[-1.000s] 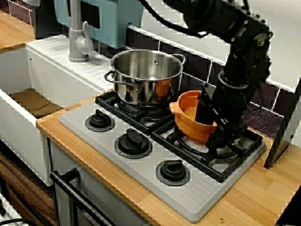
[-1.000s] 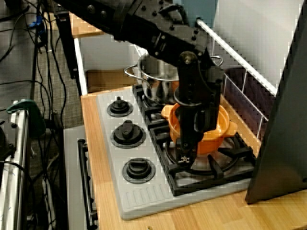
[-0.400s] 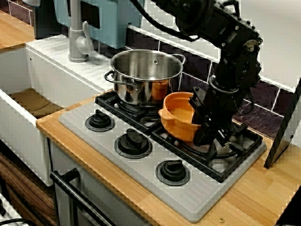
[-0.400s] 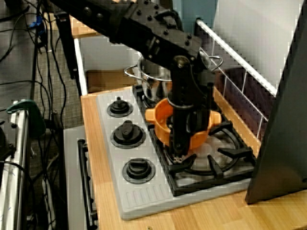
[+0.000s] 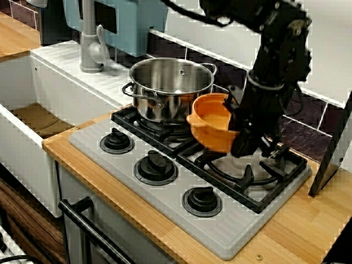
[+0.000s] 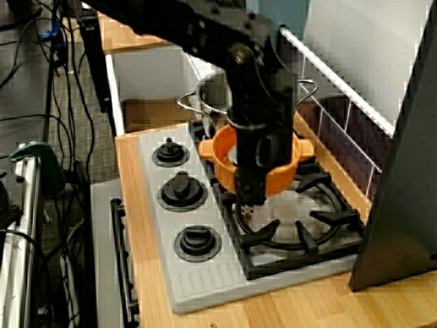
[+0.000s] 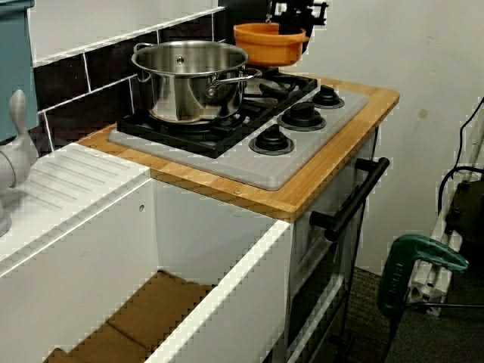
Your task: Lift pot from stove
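Note:
The small orange pot hangs in the air above the right burner grate of the grey stove, tilted a little and close beside the steel pot. My gripper is shut on its right rim, one finger inside and one outside. From the stove's right end, the black arm covers the middle of the pot, and the gripper points down at the grate. From the sink side, the pot floats clear above the stove with the gripper at its far rim.
A tall steel pot stands on the left burner, nearly touching the orange one. Three black knobs line the stove's front. A dark panel leans at the right end. The faucet and a sink lie to the left, with the tiled wall behind.
The gripper has risen and moved left with the orange pot in it. The pot has come off the right burner grate and now hangs nearer the steel pot.

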Tool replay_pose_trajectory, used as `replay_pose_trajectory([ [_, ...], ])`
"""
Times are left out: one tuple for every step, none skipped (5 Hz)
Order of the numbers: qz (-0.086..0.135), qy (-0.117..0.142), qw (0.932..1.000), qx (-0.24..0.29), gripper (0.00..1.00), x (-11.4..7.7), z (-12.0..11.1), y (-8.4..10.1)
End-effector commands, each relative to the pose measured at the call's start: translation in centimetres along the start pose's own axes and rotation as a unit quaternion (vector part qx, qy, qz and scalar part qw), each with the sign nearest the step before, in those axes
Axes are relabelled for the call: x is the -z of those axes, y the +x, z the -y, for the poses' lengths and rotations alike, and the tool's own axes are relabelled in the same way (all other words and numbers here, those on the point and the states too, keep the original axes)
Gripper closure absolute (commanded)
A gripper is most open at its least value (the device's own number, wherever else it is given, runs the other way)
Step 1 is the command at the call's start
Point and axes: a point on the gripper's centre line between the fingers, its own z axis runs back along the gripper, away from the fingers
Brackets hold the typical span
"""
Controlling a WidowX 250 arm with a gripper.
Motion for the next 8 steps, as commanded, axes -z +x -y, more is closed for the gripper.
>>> replay_pose_trajectory([
  [0.07, -0.001, 0.9975, -0.012, 1.0, -6.0, 0.4, -0.7],
  [0.077, 0.007, 0.9968, -0.017, 1.0, -7.0, -0.1, -1.0],
  [0.085, 0.009, 0.9961, -0.023, 1.0, -8.1, -0.5, -1.0],
  [0.094, 0.007, 0.9952, -0.028, 1.0, -9.4, -0.7, -1.0],
  [0.102, 0.002, 0.9942, -0.034, 1.0, -10.7, -0.9, -1.0],
  [0.108, -0.003, 0.9933, -0.041, 1.0, -11.7, -1.2, -1.3],
  [0.118, -0.006, 0.9918, -0.048, 1.0, -12.9, -1.5, -1.6],
  [0.128, -0.008, 0.9904, -0.052, 1.0, -13.9, -1.8, -2.0],
])
